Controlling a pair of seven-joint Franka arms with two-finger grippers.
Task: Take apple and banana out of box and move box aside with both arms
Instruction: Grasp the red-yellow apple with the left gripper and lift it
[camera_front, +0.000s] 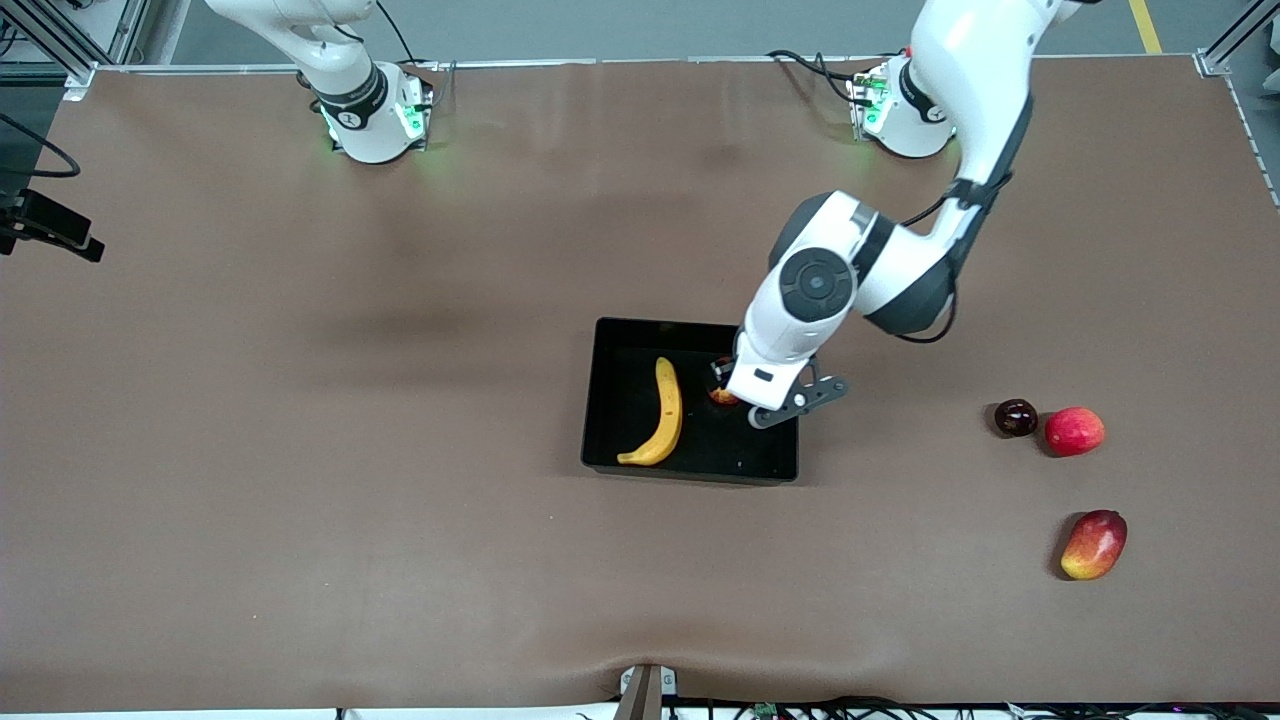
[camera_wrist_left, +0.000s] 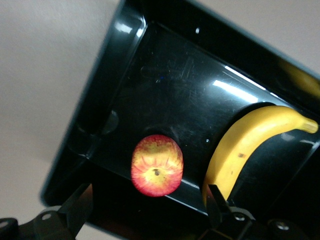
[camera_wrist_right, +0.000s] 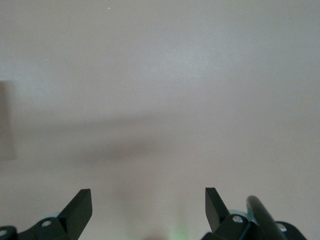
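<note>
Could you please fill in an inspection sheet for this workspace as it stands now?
Surface: brown table, slightly wrinkled.
Job's things: banana and apple lie apart in the black box.
Clutter: dark purple fruit, red fruit and mango toward the left arm's end.
Grippers: left gripper open over the apple; right gripper open, empty, its arm waiting.
Cables: at both bases.
Surroundings: metal frame posts.

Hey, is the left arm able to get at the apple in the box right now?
Probably yes: the left tool hangs open over the apple in the box, nothing between them; the banana lies beside it, apart.
</note>
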